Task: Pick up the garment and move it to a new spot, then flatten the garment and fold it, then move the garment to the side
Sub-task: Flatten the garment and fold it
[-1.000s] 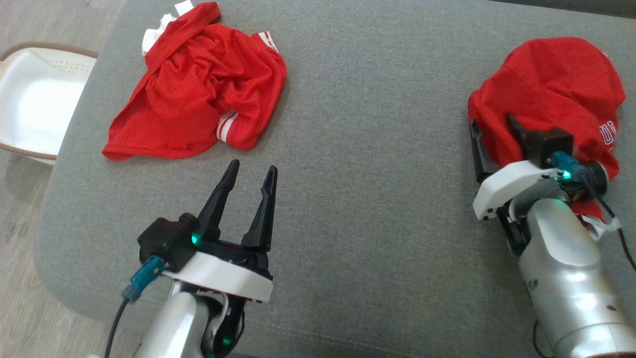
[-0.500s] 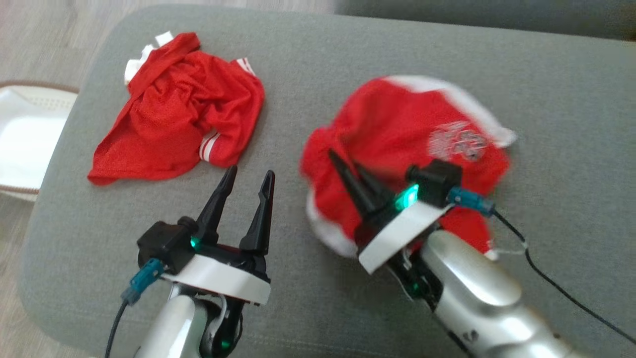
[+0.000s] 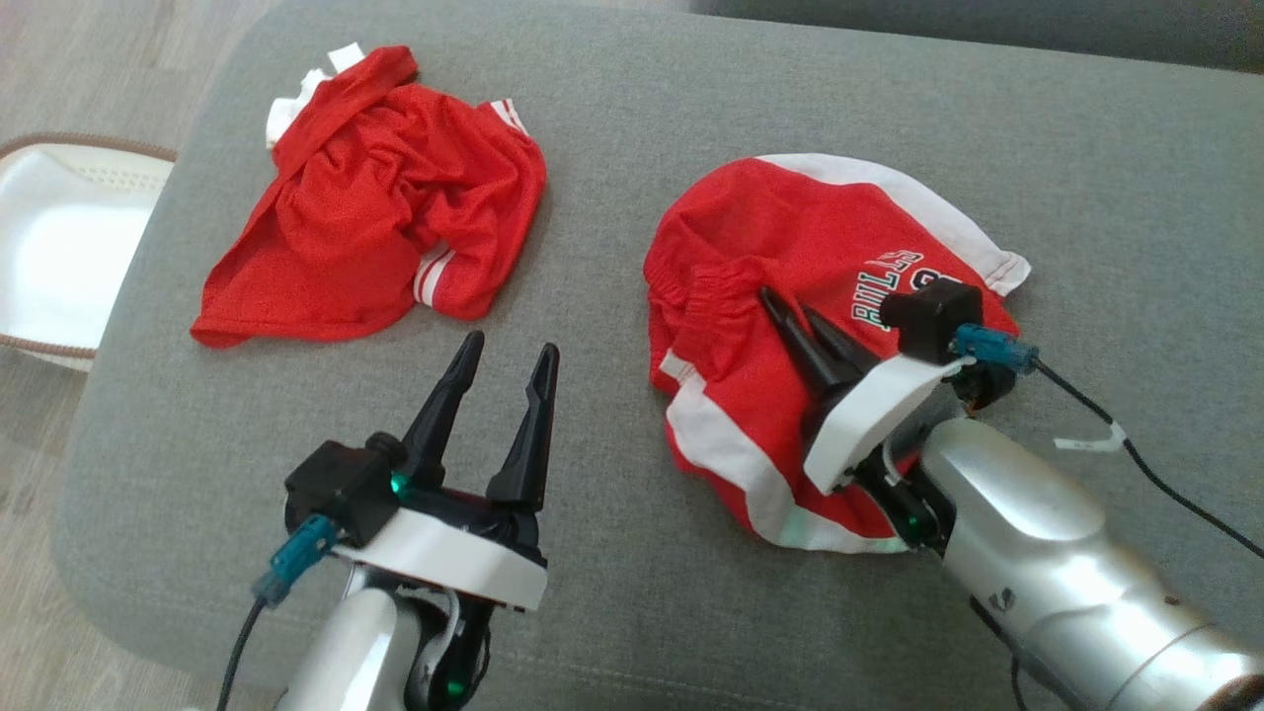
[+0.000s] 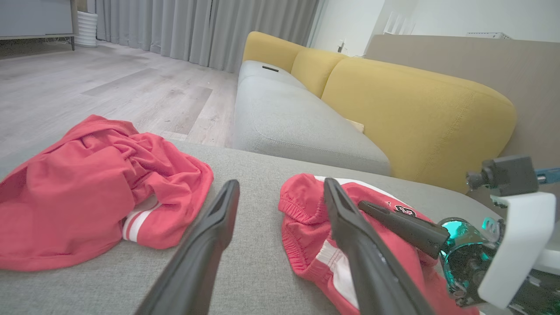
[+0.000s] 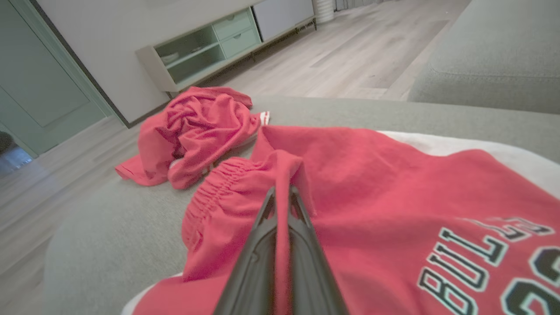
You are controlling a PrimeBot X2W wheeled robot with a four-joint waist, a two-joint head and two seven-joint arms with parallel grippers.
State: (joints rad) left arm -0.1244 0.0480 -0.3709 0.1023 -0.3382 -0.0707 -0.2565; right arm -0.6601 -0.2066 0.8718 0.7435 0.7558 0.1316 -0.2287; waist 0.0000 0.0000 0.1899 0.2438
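Risk: right pincer is clenched on only a thin ridge of the red shorts beside the elastic waistband. A quick pull could slip the fabric free, or lift one layer and leave the rest bunched. Shorts lie near the middle of the grey cushion, apart from the second red garment. Left pincer released, hovering between both. One second earlier: shorts heaped far right, right pincer spread.

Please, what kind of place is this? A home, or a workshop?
Most likely a living room in a home. A sofa with yellow back cushions stands on a wooden floor, long grey curtains hang at the far end, and a low cabinet with drawers stands by the wall.
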